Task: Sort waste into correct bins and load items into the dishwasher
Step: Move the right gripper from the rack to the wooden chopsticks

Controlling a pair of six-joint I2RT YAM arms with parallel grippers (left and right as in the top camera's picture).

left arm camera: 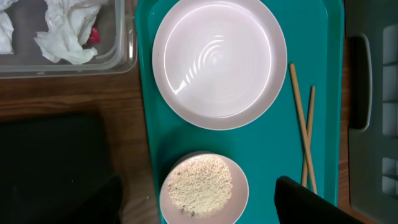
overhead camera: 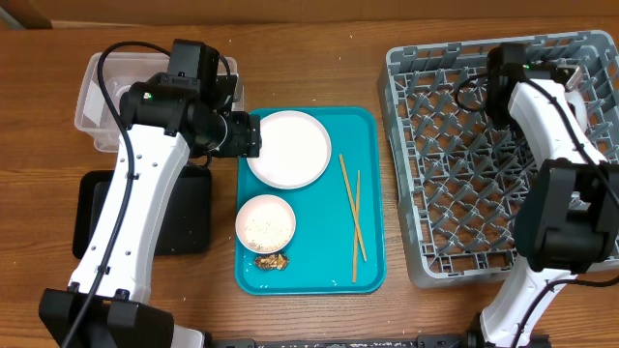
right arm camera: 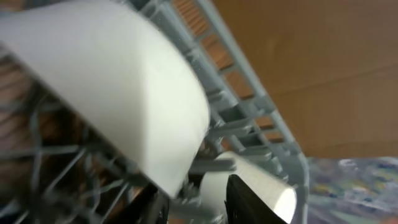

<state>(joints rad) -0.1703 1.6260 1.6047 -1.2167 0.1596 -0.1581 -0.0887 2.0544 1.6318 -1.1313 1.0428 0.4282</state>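
A round white plate [overhead camera: 288, 148] lies at the back of the teal tray [overhead camera: 319, 275]. In front of it a small white bowl [left arm camera: 204, 188] holds loose rice, and a brown food lump [overhead camera: 272, 261] sits by it. Two wooden chopsticks [overhead camera: 352, 217] lie to the right. My left gripper [left arm camera: 198, 194] hangs open over the left edge of the plate, touching nothing. The clear tub [overhead camera: 97, 101] holds crumpled tissue [left arm camera: 65, 37] and a red wrapper [left arm camera: 93, 35]. Over the grey dish rack [overhead camera: 455, 164], my right gripper [right arm camera: 196, 208] has its jaws slightly apart short of a small white cup [right arm camera: 273, 193], next to a large white bowl [right arm camera: 118, 93] lying on its side.
A shallow black tray [overhead camera: 184, 222] lies left of the teal tray, under my left arm. The rack's upright pegs [right arm camera: 230, 118] crowd the right gripper. Bare wooden table shows between the teal tray and the rack.
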